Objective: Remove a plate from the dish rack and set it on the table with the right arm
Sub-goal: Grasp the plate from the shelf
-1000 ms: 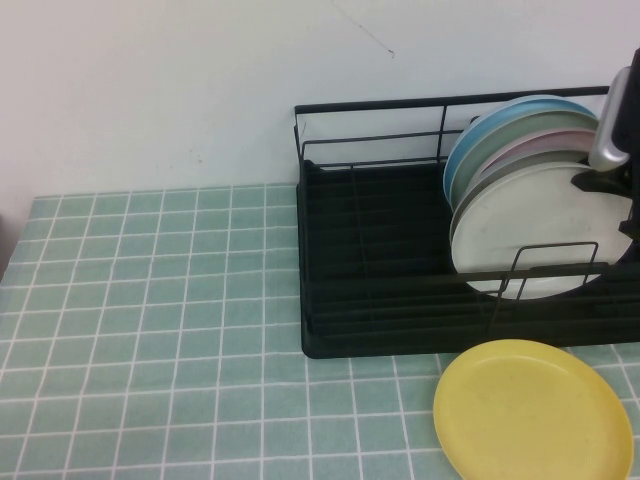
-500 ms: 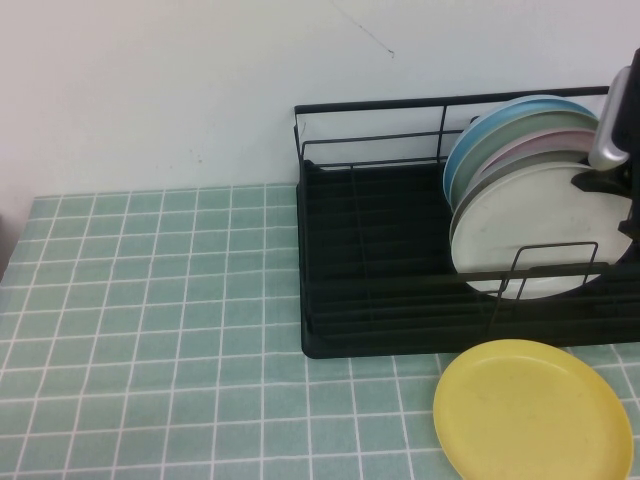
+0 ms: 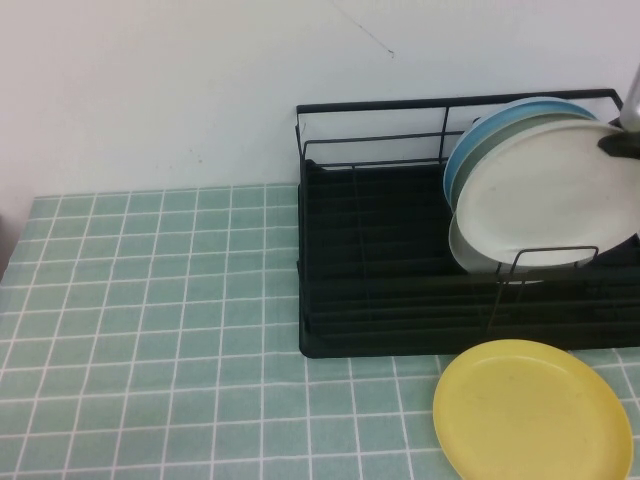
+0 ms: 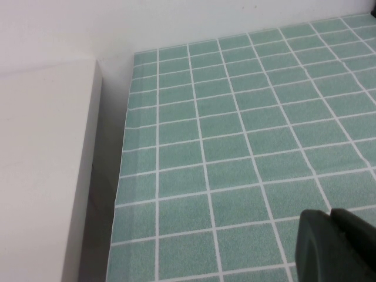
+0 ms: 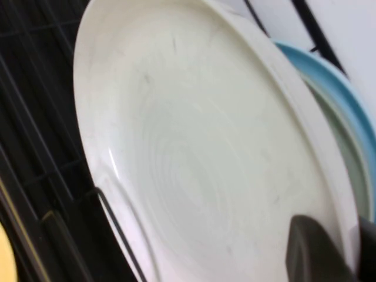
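Note:
The off-white plate (image 3: 545,195) is lifted and tilted above the right end of the black dish rack (image 3: 380,310), its lower edge still behind the wire loop divider (image 3: 545,262). My right gripper (image 3: 622,143) is shut on the plate's upper right rim; only its black pieces and a silver-grey part show at the high view's right edge. In the right wrist view the plate (image 5: 200,153) fills the frame and my right gripper (image 5: 346,252) pinches its rim. My left gripper (image 4: 338,247) is shut and empty over the green tiled table (image 4: 235,147).
A duller greyish-white plate (image 3: 462,252), a pale green plate (image 3: 497,136) and a blue plate (image 3: 478,133) stand in the rack behind the lifted one. A yellow plate (image 3: 535,410) lies on the table (image 3: 150,300) in front of the rack. A white wall runs behind.
The right gripper has risen with the off-white plate, lifting it up and tilting it out of the stack. The rack has shifted slightly. The yellow plate has not moved.

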Robot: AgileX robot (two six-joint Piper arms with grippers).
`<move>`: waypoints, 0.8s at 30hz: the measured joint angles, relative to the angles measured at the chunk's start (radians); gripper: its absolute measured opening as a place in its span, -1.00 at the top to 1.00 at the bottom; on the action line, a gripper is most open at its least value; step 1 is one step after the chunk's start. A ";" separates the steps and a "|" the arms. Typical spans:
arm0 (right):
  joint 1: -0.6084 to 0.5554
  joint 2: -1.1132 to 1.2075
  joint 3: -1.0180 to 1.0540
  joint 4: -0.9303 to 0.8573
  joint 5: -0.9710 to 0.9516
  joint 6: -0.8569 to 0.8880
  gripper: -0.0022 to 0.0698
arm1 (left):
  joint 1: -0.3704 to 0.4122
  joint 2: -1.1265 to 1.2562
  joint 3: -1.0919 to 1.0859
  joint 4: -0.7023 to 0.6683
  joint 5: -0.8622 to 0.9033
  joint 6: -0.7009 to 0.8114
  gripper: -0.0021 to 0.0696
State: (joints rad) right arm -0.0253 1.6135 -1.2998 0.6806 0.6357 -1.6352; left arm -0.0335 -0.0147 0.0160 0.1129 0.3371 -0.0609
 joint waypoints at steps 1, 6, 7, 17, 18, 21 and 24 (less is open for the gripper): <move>0.000 -0.007 0.000 -0.005 0.003 0.011 0.68 | 0.000 0.000 0.000 0.000 0.000 0.000 0.95; 0.000 -0.025 0.000 -0.020 0.016 0.040 0.69 | 0.000 0.000 0.000 0.000 0.000 0.000 0.95; 0.000 -0.027 0.000 -0.021 0.018 0.041 0.69 | 0.000 0.000 0.000 0.000 0.000 0.000 0.95; 0.000 -0.029 0.000 -0.028 0.020 0.061 0.69 | 0.000 0.000 0.000 0.000 0.000 0.000 0.95; 0.000 -0.029 0.000 -0.030 0.020 0.067 0.69 | 0.000 0.000 0.000 0.000 0.000 0.000 0.95; 0.000 -0.029 0.000 -0.031 0.020 0.081 0.69 | 0.000 0.000 0.000 0.000 0.000 0.000 0.95; 0.000 -0.029 0.000 -0.033 0.020 0.088 0.69 | 0.000 0.000 0.000 0.000 0.000 0.000 0.95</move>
State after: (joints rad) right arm -0.0253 1.5843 -1.2998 0.6475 0.6557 -1.5468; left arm -0.0335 -0.0147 0.0160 0.1129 0.3371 -0.0609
